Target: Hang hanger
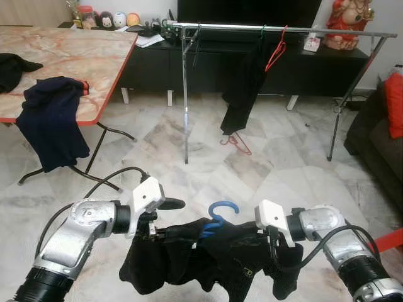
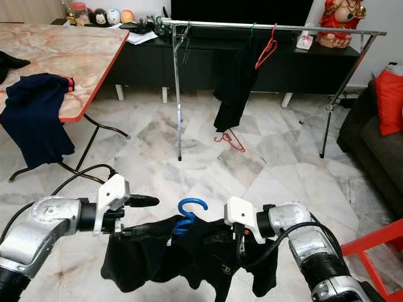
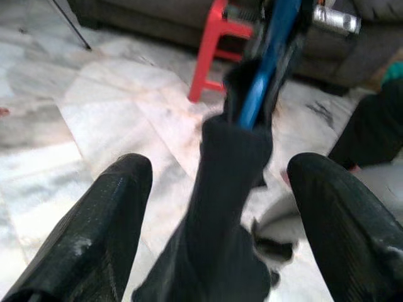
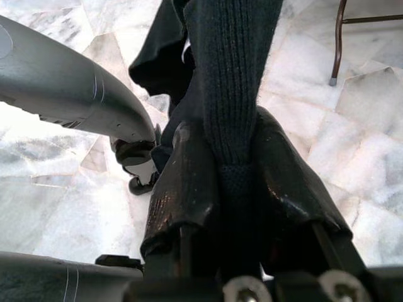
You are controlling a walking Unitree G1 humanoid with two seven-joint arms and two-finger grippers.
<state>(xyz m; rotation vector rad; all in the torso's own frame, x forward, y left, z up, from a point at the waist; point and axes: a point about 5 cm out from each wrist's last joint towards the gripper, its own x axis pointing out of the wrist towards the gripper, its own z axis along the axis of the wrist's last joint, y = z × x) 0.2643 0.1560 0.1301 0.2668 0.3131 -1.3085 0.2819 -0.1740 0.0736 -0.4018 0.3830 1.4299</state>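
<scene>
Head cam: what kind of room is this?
Likely a home living room: black TV cabinet along the wall, sofa on the right, marble floor, with a clothes rack set up in the middle.

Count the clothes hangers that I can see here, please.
5: a blue plastic hanger in the black garment held between both grippers, a red hanger on the metal rack rail, another red hanger on the floor, a green-hooked one holding the black garment on the rack, a dark one at the rail's left end. Others may be hidden.

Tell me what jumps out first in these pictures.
A black garment on a blue hanger hangs between the two arms, the right claw shut on its fabric. Ahead stands a metal clothes rack with a red hanger; a dark blue garment drapes off the table at left.
</scene>
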